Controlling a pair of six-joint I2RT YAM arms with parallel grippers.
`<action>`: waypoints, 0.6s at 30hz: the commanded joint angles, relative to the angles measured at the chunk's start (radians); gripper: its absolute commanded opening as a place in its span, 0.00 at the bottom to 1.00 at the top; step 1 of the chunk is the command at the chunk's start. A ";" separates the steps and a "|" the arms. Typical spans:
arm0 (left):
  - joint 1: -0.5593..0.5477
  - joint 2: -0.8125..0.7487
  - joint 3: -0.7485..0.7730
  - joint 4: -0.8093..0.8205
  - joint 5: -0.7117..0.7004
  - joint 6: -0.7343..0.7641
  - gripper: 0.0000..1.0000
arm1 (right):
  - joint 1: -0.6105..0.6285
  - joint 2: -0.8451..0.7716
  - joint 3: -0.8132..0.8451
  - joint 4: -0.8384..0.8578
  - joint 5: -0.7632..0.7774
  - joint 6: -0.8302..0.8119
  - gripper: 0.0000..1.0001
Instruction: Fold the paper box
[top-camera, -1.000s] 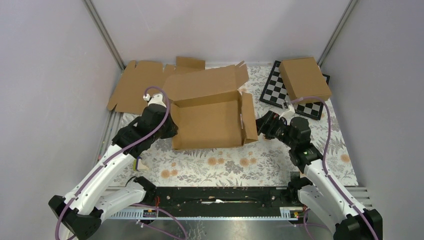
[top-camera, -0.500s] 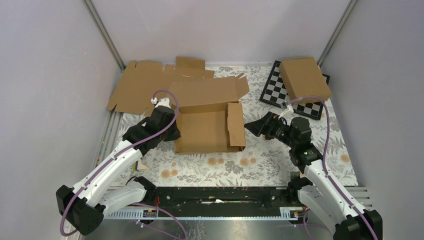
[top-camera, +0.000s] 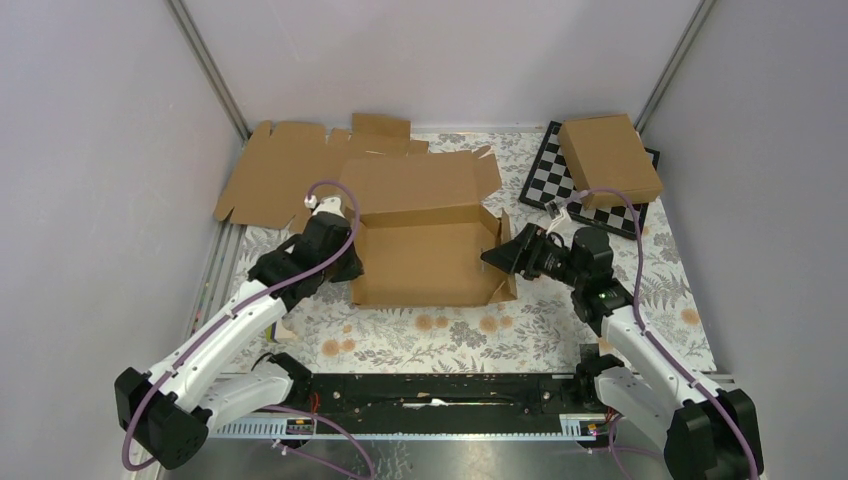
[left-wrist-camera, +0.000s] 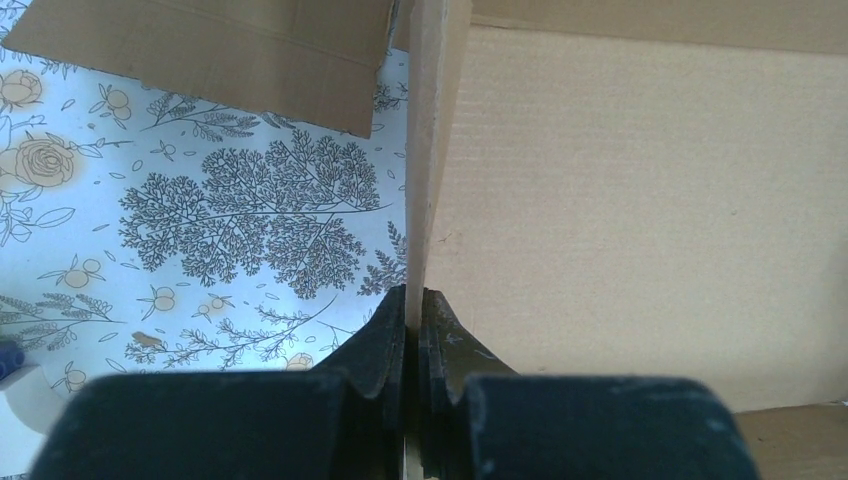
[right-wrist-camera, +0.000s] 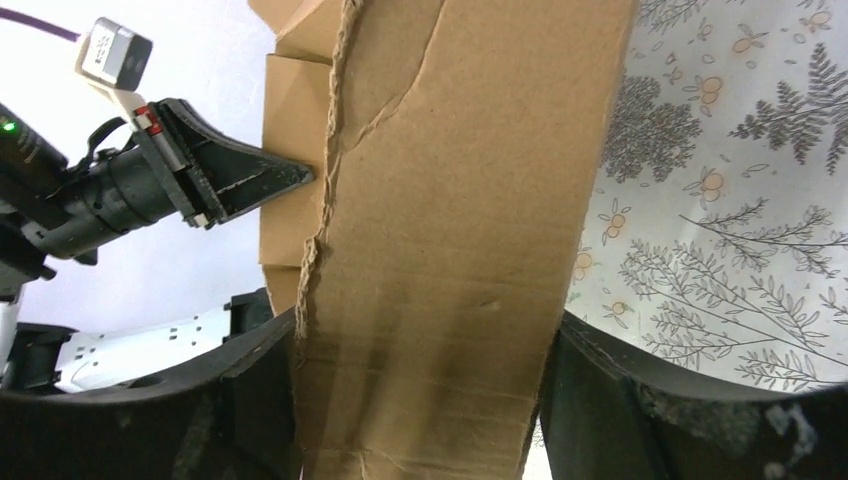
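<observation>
The paper box (top-camera: 425, 262) lies open in the middle of the flowered cloth, its lid flap (top-camera: 415, 185) tilted up at the back. My left gripper (top-camera: 352, 265) is shut on the box's upright left wall, a thin cardboard edge (left-wrist-camera: 425, 150) pinched between the fingertips of the gripper (left-wrist-camera: 413, 295). My right gripper (top-camera: 495, 258) is at the box's right end. In the right wrist view the right side flap (right-wrist-camera: 450, 200) fills the gap of the gripper (right-wrist-camera: 422, 330), touching both fingers.
A wide flat cardboard sheet (top-camera: 285, 165) lies at the back left. A chessboard (top-camera: 552, 188) at the back right carries another closed brown box (top-camera: 610, 158). Grey walls close in both sides and the back. The left arm's fingers (right-wrist-camera: 240, 180) show beyond the flap.
The right side flap, folded inward half a second ago, now stands up at the box's right end. My right gripper has moved left around it and narrowed. The left gripper keeps its hold.
</observation>
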 joint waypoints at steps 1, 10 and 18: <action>0.002 0.013 -0.006 0.092 0.017 -0.004 0.00 | -0.002 -0.007 0.007 0.094 -0.098 0.033 0.82; 0.002 0.041 -0.031 0.111 0.006 -0.009 0.00 | -0.002 -0.027 0.037 0.058 -0.127 0.026 0.92; 0.002 0.048 -0.026 0.111 0.017 -0.010 0.00 | -0.002 -0.010 0.031 0.092 -0.142 0.032 0.99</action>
